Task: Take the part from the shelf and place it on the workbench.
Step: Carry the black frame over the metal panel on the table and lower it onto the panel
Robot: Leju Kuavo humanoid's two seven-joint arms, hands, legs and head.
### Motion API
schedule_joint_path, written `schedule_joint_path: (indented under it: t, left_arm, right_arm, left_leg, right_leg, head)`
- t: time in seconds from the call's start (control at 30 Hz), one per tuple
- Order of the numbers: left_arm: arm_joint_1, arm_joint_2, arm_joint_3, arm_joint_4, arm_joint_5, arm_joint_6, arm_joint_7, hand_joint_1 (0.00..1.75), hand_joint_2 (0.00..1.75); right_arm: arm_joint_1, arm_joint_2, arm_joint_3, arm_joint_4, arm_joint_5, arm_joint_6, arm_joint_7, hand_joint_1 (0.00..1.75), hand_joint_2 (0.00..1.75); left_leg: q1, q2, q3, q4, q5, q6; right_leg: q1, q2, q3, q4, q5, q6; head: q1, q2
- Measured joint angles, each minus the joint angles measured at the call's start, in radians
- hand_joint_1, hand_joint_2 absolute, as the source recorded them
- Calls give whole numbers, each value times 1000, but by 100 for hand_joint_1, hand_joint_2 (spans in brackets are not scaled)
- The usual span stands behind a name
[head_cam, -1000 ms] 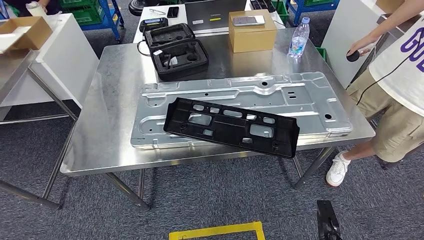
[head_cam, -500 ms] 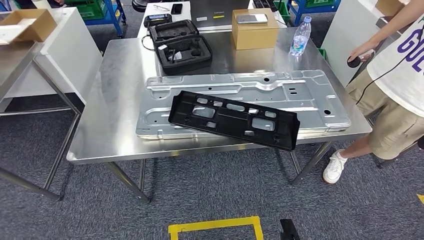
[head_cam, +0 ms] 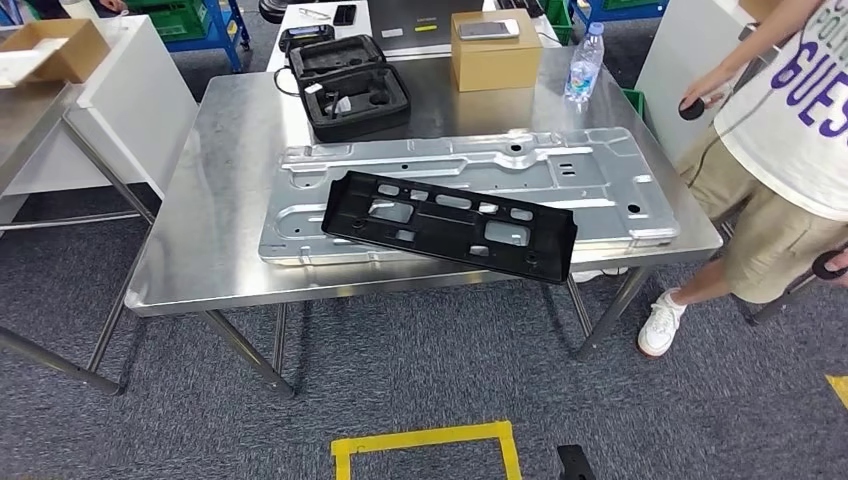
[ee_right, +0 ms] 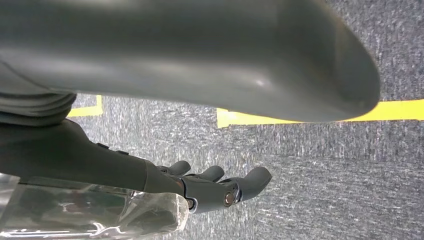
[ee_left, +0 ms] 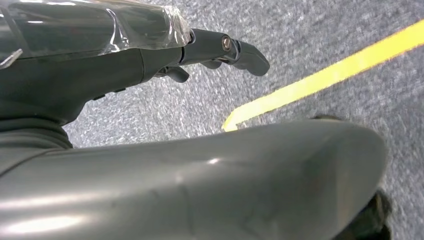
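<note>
Black slotted plastic panel point(head_cam: 450, 226) lies across stamped silver sheet-metal plate point(head_cam: 470, 190) on steel counter point(head_cam: 215, 250). Left hand point(ee_left: 150, 55), right hand point(ee_right: 165, 185) over carpet: fingers loosely extended, empty.

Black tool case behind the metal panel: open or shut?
Open. The black tool case lies with its lid folded back on the workbench, foam cutouts showing in both halves.

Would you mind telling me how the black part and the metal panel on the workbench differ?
The black part is matte, dark plastic; the metal panel is shiny silver sheet. The part is smaller and narrower; the panel is longer and wider. The part lies on top of the panel, skewed, one corner jutting past the workbench edge; the panel rests directly on the workbench, roughly square to it. Both are long, flat pieces with cutouts.
</note>
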Motion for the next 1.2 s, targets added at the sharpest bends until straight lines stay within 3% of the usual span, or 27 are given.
schedule_joint_path:
  t: [0.07, 0.13, 0.17, 0.2, 0.27, 0.3, 0.33, 0.43, 0.5, 0.6, 0.63, 0.67, 0.7, 0.8, 0.83, 0.93, 0.97, 1.03, 1.1, 1.13, 1.17, 1.2]
  left_arm:
    - [0, 0, 0, 0, 3, 0, 0, 0, 0]
    - [1, 0, 0, 0, 6, 0, 1, 0, 0]
    - [2, 0, 0, 0, 7, 0, 0, 0, 0]
    - [2, 0, 0, 0, 7, 0, 0, 0, 0]
    - [-1, 0, 0, 0, 7, 0, -4, 0, 0]
    - [-2, 0, 0, 0, 8, 0, -7, 0, 0]
    - [-3, 0, 0, 0, 9, 1, -10, 0, 0]
    - [0, -1, 0, 0, 13, 4, -17, 0, 0]
    - [-1, -1, 0, 0, 13, 5, -19, 0, 0]
    - [-3, -2, 0, 0, 13, 7, -20, 0, 0]
    - [-2, -2, 0, 0, 13, 8, -19, 0, 0]
    - [-1, -2, 0, 0, 13, 8, -18, 0, 0]
    - [-1, -2, 0, 0, 13, 8, -17, 0, 0]
    - [-1, -2, 0, 0, 10, 5, -2, 0, 0]
    - [-2, -2, 0, 0, 9, 3, 4, 0, 0]
    - [-1, -2, 0, 0, 6, 0, 20, 0, 0]
    - [0, -2, 0, 0, 6, -1, 23, 0, 0]
    - [0, -2, -1, 0, 5, -2, 24, 0, 0]
    - [0, -2, -1, 0, 4, -2, 18, 0, 0]
    - [1, -2, -1, 0, 4, -1, 13, 0, 0]
    - [1, -2, -1, 0, 4, 1, 6, 0, 0]
    - [1, -2, -1, 0, 5, 3, -2, 0, 0]
  right_arm:
    - [-1, 0, 8, 2, 11, 0, 2, 0, 0]
    - [-1, 0, 15, 4, 17, 0, 2, 0, 0]
    - [-1, 0, 17, 5, 18, 0, 1, 0, 0]
    - [-1, 0, 19, 6, 18, 0, -1, 0, 0]
    - [-1, 0, 23, 7, 20, 0, -5, 0, 0]
    - [-2, 0, 26, 7, 21, 0, -8, 0, 0]
    - [-2, 0, 28, 7, 23, 0, -9, 0, 0]
    - [-2, -1, 36, 8, 27, 1, -11, 0, 0]
    - [-2, -2, 41, 9, 28, 2, -10, 0, 0]
    - [-2, -3, 44, 11, 28, 3, -3, 0, 0]
    - [-1, -4, 44, 11, 29, 4, 1, 0, 0]
    - [-1, -4, 44, 12, 31, 5, 4, 0, 0]
    - [-1, -4, 45, 12, 34, 6, 6, 0, 0]
    - [-5, -6, 53, 12, 40, 5, 8, 0, 0]
    - [-5, -7, 56, 12, 41, 4, 7, 0, 0]
    - [-3, -8, 63, 13, 44, 0, -4, 0, 0]
    - [-4, -9, 65, 14, 45, -1, -8, 0, 0]
    - [-6, -10, 68, 14, 48, -2, -14, 0, 0]
    - [-6, -11, 68, 15, 50, -1, -13, 0, 0]
    - [-6, -11, 69, 15, 51, 0, -10, 0, 0]
    - [-6, -11, 70, 16, 52, 1, -6, 0, 0]
    - [-6, -11, 72, 16, 54, 3, 0, 0, 0]
  left_leg:
    - [6, 0, -50, 137, -81, -11]
    - [10, 0, -72, 221, -115, -17]
    - [11, 0, -56, 205, -105, -17]
    - [11, 0, -20, 150, -80, -16]
    - [10, 0, 72, -8, -25, -10]
    - [8, 0, 101, -63, -10, -5]
    - [4, -1, 113, -92, -4, -1]
    - [-1, -1, 104, -100, 8, 16]
    - [2, 0, 98, -109, 26, 33]
    - [-2, 1, 78, -110, 45, 47]
    - [-4, 1, 71, -109, 51, 48]
    - [-5, 1, 64, -109, 56, 47]
    - [-6, 1, 59, -108, 60, 46]
    - [-8, 0, 45, -98, 69, 38]
    - [-10, 0, 41, -93, 71, 33]
    - [-8, 1, 30, -86, 78, 16]
    - [-6, 1, 23, -75, 67, 10]
    - [1, 0, -11, 3, 5, -4]
    - [9, 0, -62, 144, -78, -17]
    - [12, 0, -76, 197, -101, -21]
    - [15, 0, -73, 213, -106, -24]
    - [18, 0, -47, 184, -93, -26]
  right_leg:
    - [1, -1, -13, 0, 9, -6]
    - [1, -2, -26, 1, 19, -6]
    - [1, -2, -32, 1, 23, -4]
    - [1, -2, -36, 1, 28, -2]
    - [2, -2, -43, 2, 35, 4]
    - [3, -3, -47, 2, 39, 9]
    - [3, -3, -50, 3, 44, 15]
    - [0, -2, -56, 3, 53, 33]
    - [0, -1, -75, 44, 15, 40]
    - [0, 0, -146, 240, -105, 41]
    - [0, 0, -157, 286, -123, 41]
    - [0, 0, -150, 294, -122, 41]
    - [0, 0, -121, 259, -104, 40]
    - [1, 1, 13, 44, -37, 32]
    - [3, 1, 36, 2, -28, 28]
    - [8, 0, 35, -16, -16, 12]
    - [7, -1, 31, -17, -9, 6]
    - [4, -4, 17, -19, 6, -4]
    - [5, -5, -1, -18, 19, -7]
    - [4, -6, -11, -18, 25, -6]
    - [4, -6, -20, -18, 32, -4]
    - [3, -6, -28, -18, 39, -2]
  head:
    - [-1, 0]
    - [-2, 0]
    - [-2, 0]
    - [-2, 0]
    - [-2, 0]
    - [-2, 0]
    - [-1, 0]
    - [-1, 0]
    - [1, 0]
    - [4, 0]
    - [4, 0]
    - [4, 0]
    - [4, 0]
    - [3, 0]
    - [3, 0]
    - [2, 0]
    - [2, 0]
    - [0, 0]
    - [-2, 0]
    - [-2, 0]
    - [-2, 0]
    - [-2, 0]
